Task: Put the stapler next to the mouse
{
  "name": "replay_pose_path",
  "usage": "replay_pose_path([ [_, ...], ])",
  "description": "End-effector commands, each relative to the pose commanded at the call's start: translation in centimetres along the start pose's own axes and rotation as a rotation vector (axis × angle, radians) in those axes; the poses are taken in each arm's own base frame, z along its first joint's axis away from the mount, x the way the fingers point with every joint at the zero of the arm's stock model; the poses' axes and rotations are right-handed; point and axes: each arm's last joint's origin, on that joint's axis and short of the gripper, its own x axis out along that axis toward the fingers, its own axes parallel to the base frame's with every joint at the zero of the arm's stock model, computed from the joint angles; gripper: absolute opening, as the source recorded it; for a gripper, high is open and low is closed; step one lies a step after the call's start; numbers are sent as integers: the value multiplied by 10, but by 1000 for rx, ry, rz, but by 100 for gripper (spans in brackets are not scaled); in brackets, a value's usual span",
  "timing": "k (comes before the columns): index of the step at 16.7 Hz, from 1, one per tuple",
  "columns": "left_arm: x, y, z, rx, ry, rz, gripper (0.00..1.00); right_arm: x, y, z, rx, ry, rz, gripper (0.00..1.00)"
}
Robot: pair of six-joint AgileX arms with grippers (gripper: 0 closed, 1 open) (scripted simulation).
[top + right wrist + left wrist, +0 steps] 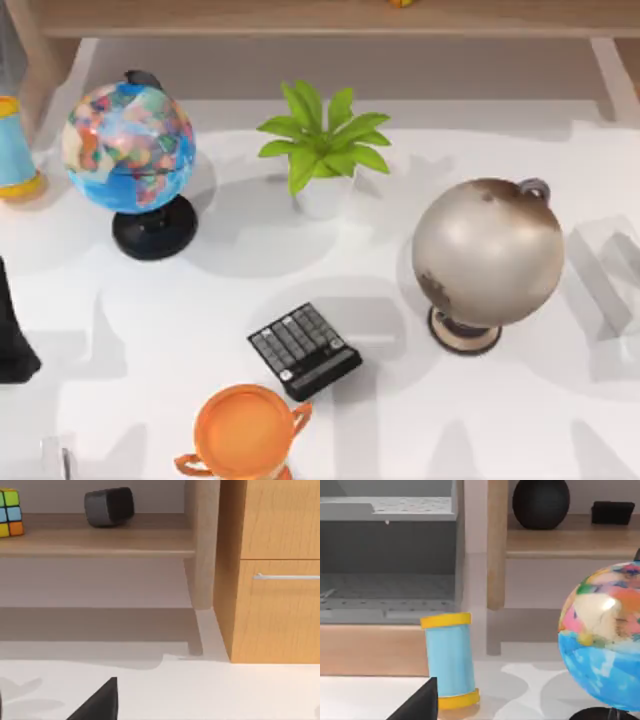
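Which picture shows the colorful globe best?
The top view shows the colorful globe best: its whole ball, dark arm and round black base stand on the white table, left of the potted plant. The left wrist view catches part of its ball, cut off at the picture's edge, beside a blue and yellow cylinder.

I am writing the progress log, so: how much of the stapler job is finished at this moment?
Nothing looks done yet. The stapler lies at the bottom-left corner of the top view, with nothing gripping it. Nothing is in hand: the left arm sits at the table's left edge, near the colourful globe. Left: grasp the stapler, carry it, set it beside the mouse.
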Motion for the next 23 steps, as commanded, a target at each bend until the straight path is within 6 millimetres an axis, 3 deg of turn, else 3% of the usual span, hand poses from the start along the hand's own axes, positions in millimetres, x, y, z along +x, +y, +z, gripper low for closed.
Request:
replay_pose_path([
  [3,0,0,1,-9,16,-3,100,0,0,0,0,0,0,100],
  [6,3,-4,5,-69,146,-30,100,0,0,0,0,0,0,100],
  [11,15,-17,6,-202,647,-57,100,0,0,0,0,0,0,100],
  [17,32,-38,7,-257,1245,63,100,0,0,0,0,0,0,100],
  [23,45,-54,7,-218,1547,212,100,0,0,0,0,0,0,100],
])
